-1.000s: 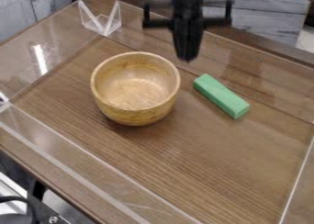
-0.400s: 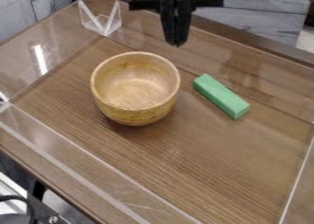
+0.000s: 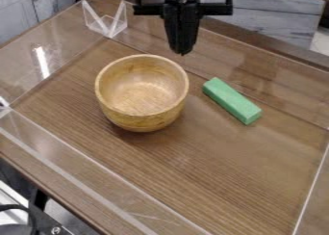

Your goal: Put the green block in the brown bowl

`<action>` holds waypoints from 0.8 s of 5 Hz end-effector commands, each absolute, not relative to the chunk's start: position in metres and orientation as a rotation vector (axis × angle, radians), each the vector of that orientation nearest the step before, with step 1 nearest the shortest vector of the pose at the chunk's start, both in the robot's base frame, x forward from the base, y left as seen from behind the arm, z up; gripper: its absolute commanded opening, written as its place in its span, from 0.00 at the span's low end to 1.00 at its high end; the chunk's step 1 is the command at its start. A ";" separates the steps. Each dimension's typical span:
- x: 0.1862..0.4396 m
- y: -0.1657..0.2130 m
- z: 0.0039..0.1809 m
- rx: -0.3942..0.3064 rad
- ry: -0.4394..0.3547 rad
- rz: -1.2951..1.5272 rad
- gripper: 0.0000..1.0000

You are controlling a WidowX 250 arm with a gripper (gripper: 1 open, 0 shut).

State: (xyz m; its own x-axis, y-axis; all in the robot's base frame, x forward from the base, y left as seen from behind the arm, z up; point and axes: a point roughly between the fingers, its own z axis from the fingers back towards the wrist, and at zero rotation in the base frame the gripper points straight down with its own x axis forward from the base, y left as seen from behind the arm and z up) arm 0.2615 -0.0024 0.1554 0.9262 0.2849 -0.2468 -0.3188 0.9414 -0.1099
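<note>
The green block (image 3: pixel 232 100) lies flat on the wooden table, just right of the brown bowl (image 3: pixel 142 91). The bowl stands upright and its pale inside holds nothing. My gripper (image 3: pixel 182 46) hangs in the air behind the bowl's far right rim, pointing down, its dark fingers pressed together and holding nothing. It is well above and left-behind the block, touching neither object.
A clear plastic stand (image 3: pixel 106 19) sits at the back left. A transparent sheet with raised edges (image 3: pixel 38 61) covers the table. The table's front-left edge (image 3: pixel 38 181) drops off to dark gear below.
The gripper has drifted left and slightly up, from above the block's far end toward the space behind the bowl. Bowl and block have not moved.
</note>
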 end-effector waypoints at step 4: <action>0.259 0.011 0.162 -0.180 0.130 0.121 0.00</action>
